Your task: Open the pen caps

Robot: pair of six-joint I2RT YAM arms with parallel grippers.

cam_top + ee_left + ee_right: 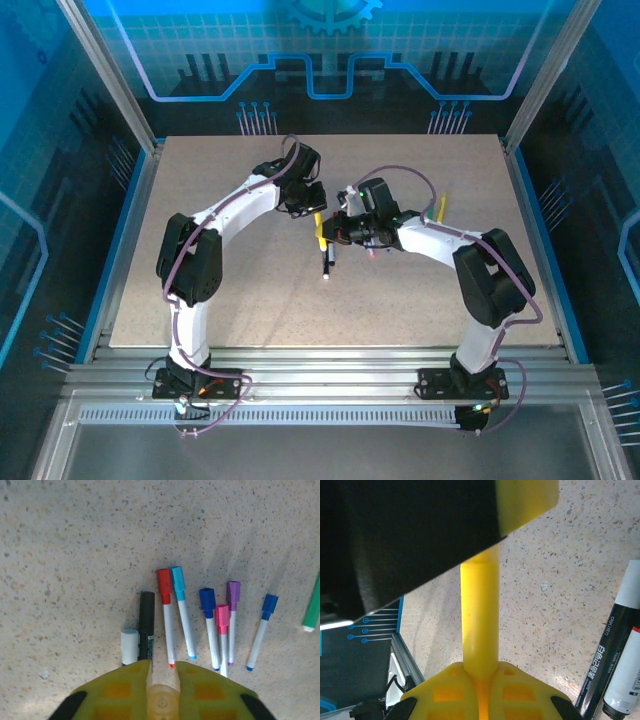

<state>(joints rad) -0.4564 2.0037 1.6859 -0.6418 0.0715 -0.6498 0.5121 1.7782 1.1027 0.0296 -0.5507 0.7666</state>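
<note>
A yellow pen [480, 615] hangs above the table between my two grippers [320, 232]. My right gripper [480, 674] is shut on its barrel. The pen's far end runs into my left gripper [525, 500], whose fingers [125, 690] close on a pale yellow round end, the pen's cap [161, 702]. Below the left gripper [161, 667], capped pens lie on the table: red cap [164, 585], cyan cap [178, 579], blue cap [207, 601], pink cap [222, 616], purple cap [233, 594] and another blue cap [270, 605].
A black marker [146, 625] and a short white cap [129, 646] lie left of the pens, and a green pen [314, 605] at the right edge. The black marker [605, 665] lies beside a white-barrelled one [626, 672]. The speckled table [230, 300] is metal-framed.
</note>
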